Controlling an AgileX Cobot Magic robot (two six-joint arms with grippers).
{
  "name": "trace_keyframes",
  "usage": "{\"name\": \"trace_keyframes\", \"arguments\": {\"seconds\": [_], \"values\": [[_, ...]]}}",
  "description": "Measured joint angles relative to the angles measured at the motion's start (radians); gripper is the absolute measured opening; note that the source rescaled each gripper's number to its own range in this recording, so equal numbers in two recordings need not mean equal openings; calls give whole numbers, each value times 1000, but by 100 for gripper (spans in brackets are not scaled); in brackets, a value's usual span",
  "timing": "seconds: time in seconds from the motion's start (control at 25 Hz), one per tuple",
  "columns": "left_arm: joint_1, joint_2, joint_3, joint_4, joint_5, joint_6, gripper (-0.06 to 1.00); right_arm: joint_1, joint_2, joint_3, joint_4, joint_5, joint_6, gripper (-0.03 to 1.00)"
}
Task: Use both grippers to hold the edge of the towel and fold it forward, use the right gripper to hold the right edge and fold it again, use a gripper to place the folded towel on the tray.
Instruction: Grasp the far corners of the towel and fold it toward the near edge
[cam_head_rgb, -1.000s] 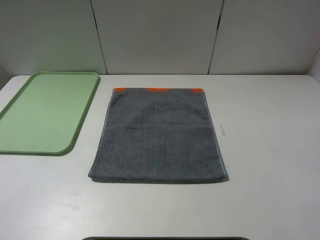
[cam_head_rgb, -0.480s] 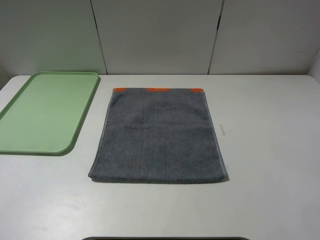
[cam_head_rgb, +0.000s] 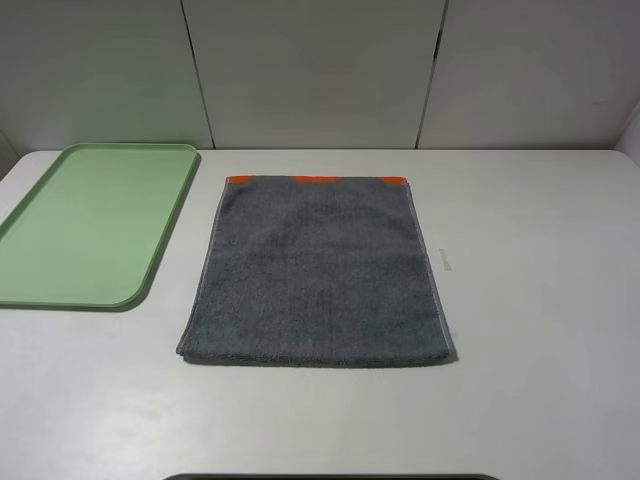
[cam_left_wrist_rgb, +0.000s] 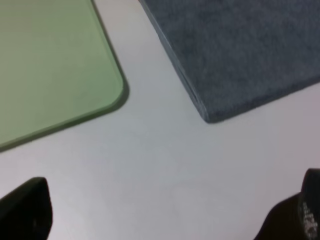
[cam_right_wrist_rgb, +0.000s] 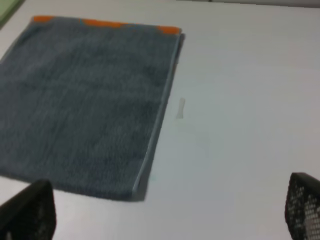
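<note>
The dark grey towel (cam_head_rgb: 318, 270) lies flat on the white table, its orange stripe along the far edge and its thick near edge toward the front. The pale green tray (cam_head_rgb: 90, 230) lies to its left, with nothing on it. Neither arm shows in the exterior view. In the left wrist view my left gripper (cam_left_wrist_rgb: 160, 220) is open and empty, above bare table near the towel's near-left corner (cam_left_wrist_rgb: 240, 55) and the tray's corner (cam_left_wrist_rgb: 50, 65). In the right wrist view my right gripper (cam_right_wrist_rgb: 165, 215) is open and empty, in front of the towel's near-right corner (cam_right_wrist_rgb: 85, 95).
A small pale mark (cam_head_rgb: 446, 260) lies on the table just right of the towel, and it also shows in the right wrist view (cam_right_wrist_rgb: 181, 107). White wall panels stand behind the table. A dark edge (cam_head_rgb: 330, 477) runs along the bottom of the exterior view.
</note>
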Motion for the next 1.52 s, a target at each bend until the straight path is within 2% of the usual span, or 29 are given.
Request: {"name": "trace_keyframes", "arguments": {"seconds": [0.32, 0.44, 0.6, 0.84, 1.04, 1.2, 1.36, 1.52], "values": [[-122, 193, -67, 1, -20, 99, 100, 56, 261, -98, 15, -6, -239, 100], [-176, 272, -80, 24, -27, 123, 100, 57, 332, -108, 16, -7, -318, 100], [-263, 349, -81, 111, -51, 154, 100, 57, 403, -112, 17, -27, -424, 100], [-403, 447, -81, 295, -114, 166, 100, 57, 488, -112, 22, -62, -602, 100], [-532, 517, -81, 393, -164, 165, 100, 59, 587, -112, 40, -67, -680, 100], [-630, 579, -81, 458, -192, 139, 100, 107, 679, -112, 39, -124, -793, 100], [-674, 636, -81, 521, -209, 78, 100, 160, 743, -112, 39, -199, -922, 100], [-675, 687, -81, 536, -210, 54, 100, 174, 796, -112, 39, -247, -999, 100]]}}
